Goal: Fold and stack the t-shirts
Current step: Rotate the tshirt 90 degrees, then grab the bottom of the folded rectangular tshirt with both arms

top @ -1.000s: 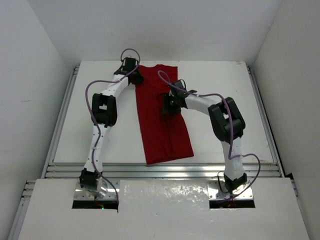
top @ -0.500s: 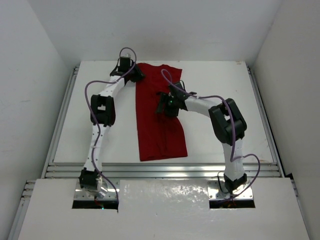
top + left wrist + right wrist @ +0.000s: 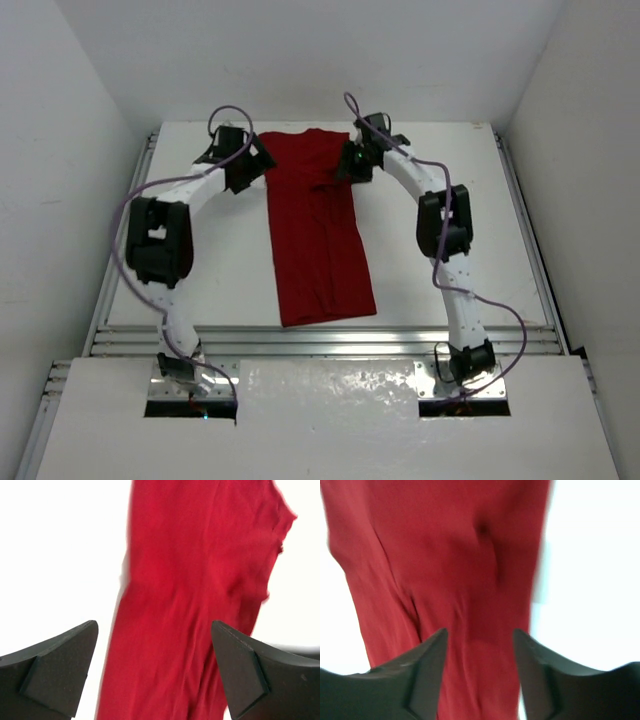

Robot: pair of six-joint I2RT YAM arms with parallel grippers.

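White table (image 3: pixel 200 290), white walls round it. Your t-shirt (image 3: pixel 318 240) lies flat mid-table as a long narrow strip, one end near the far edge. Left gripper (image 3: pixel 260 166) sits beside its far left corner, jaws wide apart, empty. Right gripper (image 3: pixel 347 168) is over the far right corner, jaws apart, gripping nothing.

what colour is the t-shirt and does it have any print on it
Plain dark red t-shirt, no print; clearest from the top camera.
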